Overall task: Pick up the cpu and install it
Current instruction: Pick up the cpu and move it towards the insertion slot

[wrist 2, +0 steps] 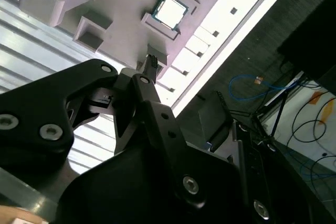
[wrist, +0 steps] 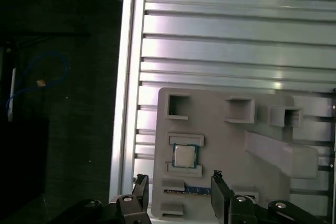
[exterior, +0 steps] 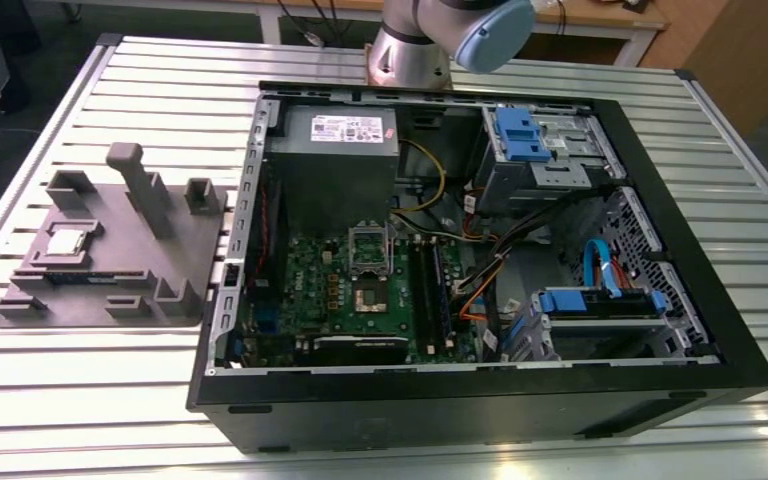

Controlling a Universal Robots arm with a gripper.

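The cpu (exterior: 68,240) is a small silver square lying flat in a recess of the grey moulded tray (exterior: 157,290), at the exterior view's left on the slatted table. Both wrist views look down on the cpu (wrist: 185,156) (wrist 2: 169,10) from well above. My gripper (wrist: 178,182) is open, its two black fingertips (wrist: 216,178) spread wide with nothing between them. It hangs in the air over the tray's edge, clear of the chip. The motherboard's socket (exterior: 371,262) sits inside the open computer case (exterior: 704,330).
A grey power-supply box (exterior: 337,135), blue drive brackets (exterior: 528,135) and loose cables (exterior: 484,285) crowd the case. A blue memory stick (wrist: 197,189) lies in the tray beside the cpu. The tray has tall posts (exterior: 144,185). The table edge (wrist: 126,103) borders dark floor.
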